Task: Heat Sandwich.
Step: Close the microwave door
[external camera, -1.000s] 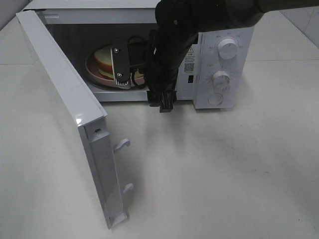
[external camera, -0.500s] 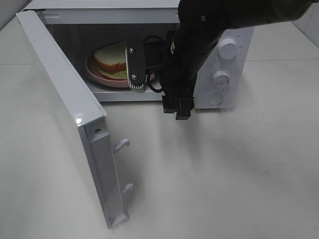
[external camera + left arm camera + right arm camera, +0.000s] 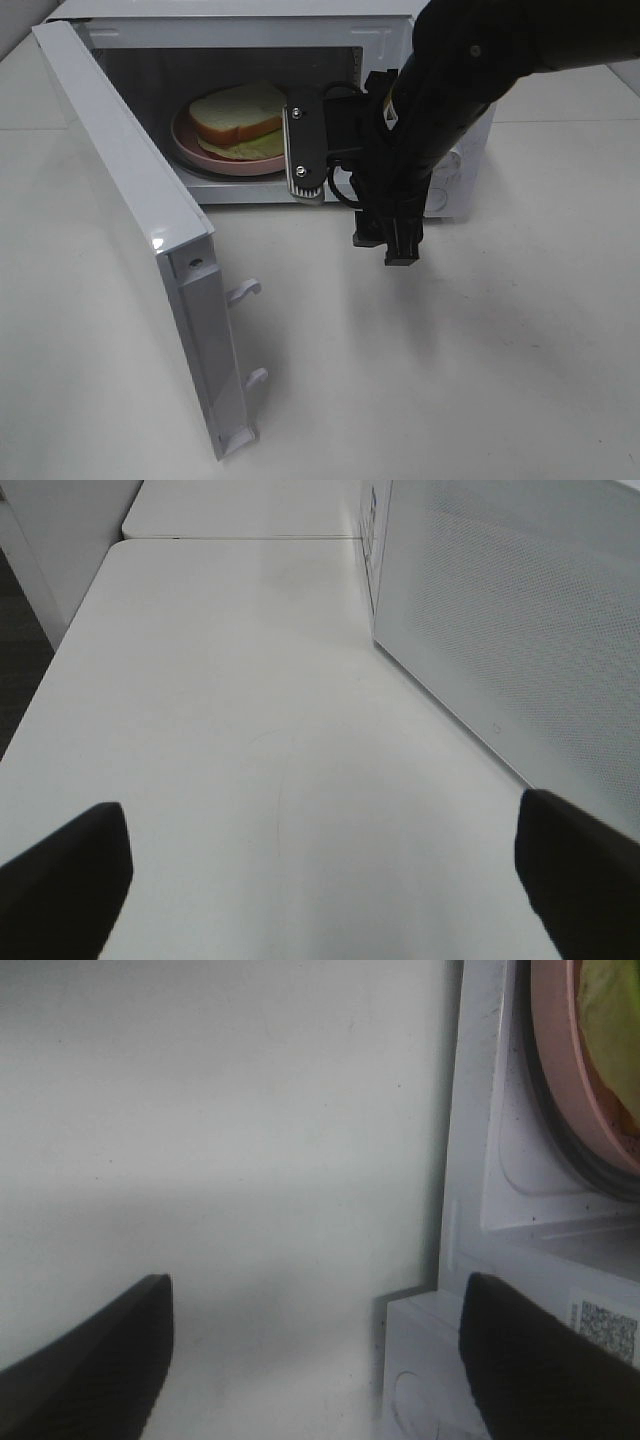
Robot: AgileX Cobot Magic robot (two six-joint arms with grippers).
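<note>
The sandwich (image 3: pixel 238 113), white bread with pale green filling, lies on a round pink plate (image 3: pixel 215 158) inside the open microwave (image 3: pixel 230 30). My right gripper (image 3: pixel 395 250) hangs open just in front of the oven's lower right front, pointing down at the table, with nothing between its fingers. In the right wrist view the right gripper (image 3: pixel 315 1305) frames bare table, with the plate's rim (image 3: pixel 570 1070) and some filling of the sandwich (image 3: pixel 612 1015) at the picture's edge. My left gripper (image 3: pixel 320 830) is open over the table beside the microwave's perforated wall (image 3: pixel 520 610); it is out of the exterior view.
The microwave door (image 3: pixel 130 200) stands swung wide open toward the front left, its latch hooks (image 3: pixel 245 292) facing right. My black right arm (image 3: pixel 460 90) covers the control panel. White table (image 3: pixel 450 380) spreads in front and to the right.
My right arm has drawn back out of the oven opening and moved right, uncovering the sandwich. The sandwich and plate stay inside. Its jaws stand as wide as before.
</note>
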